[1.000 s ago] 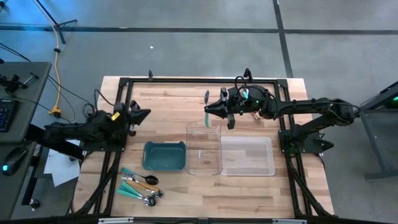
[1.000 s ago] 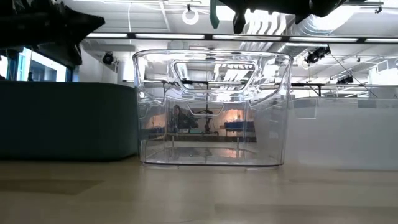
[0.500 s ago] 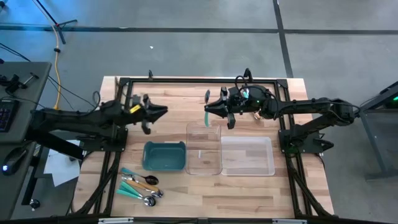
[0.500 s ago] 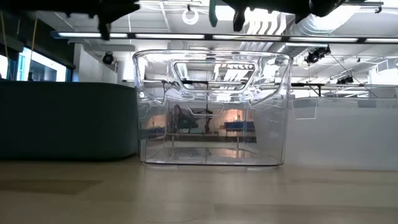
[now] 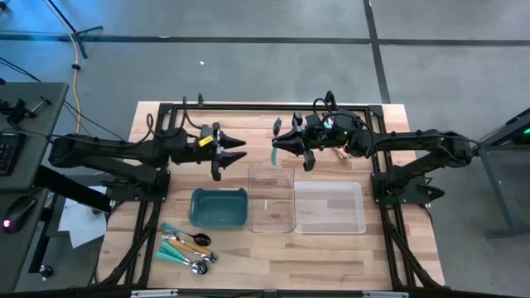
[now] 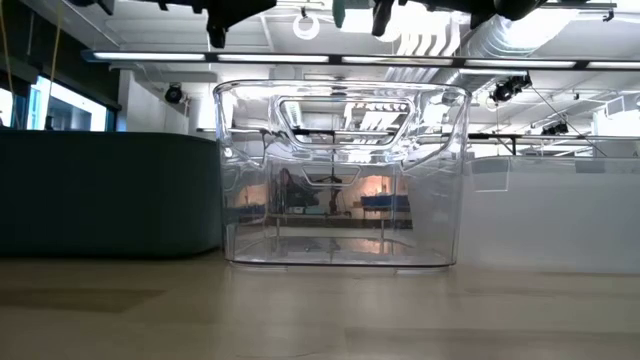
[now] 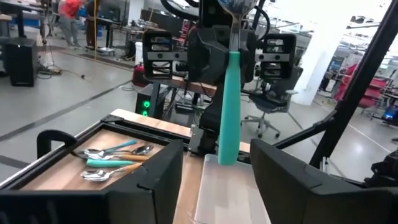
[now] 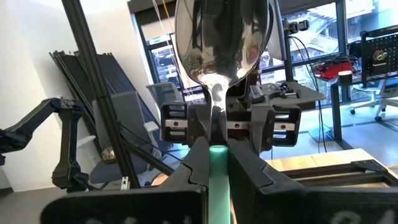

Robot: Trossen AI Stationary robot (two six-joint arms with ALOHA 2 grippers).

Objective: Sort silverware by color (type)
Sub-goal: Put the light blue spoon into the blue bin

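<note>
My right gripper [image 5: 277,146] is shut on a spoon [image 5: 275,157] with a teal handle and a shiny silver head. It holds the spoon upright above the far end of a clear tray [image 5: 252,199]. My left gripper [image 5: 243,149] stands open at the same height, a short way to the spoon's left, pointing level at it without touching. In the left wrist view the handle [image 7: 227,106] hangs ahead between my two fingers. The remaining silverware [image 5: 187,247] lies in a loose pile on the table near the front edge. My right gripper pinches the top of the spoon's teal handle [image 8: 217,155], just under the silver neck, between its two fingers [image 8: 198,163]. The fingers come level from the table's right and lie across the spoon. The spoon stands upright and lifted clear, head [image 8: 221,37] up, handle hanging below.
A teal bin [image 5: 219,191] stands left of the clear tray, and a second, wider clear tray [image 5: 362,207] stands to its right. A black frame [image 5: 248,106] runs around the table's edge. Bare wood lies between the two arms along the far side.
My left gripper has risen and swung out from the table's left side toward the right, up to the held spoon, and has opened. The right gripper and the spoon have kept their place.
</note>
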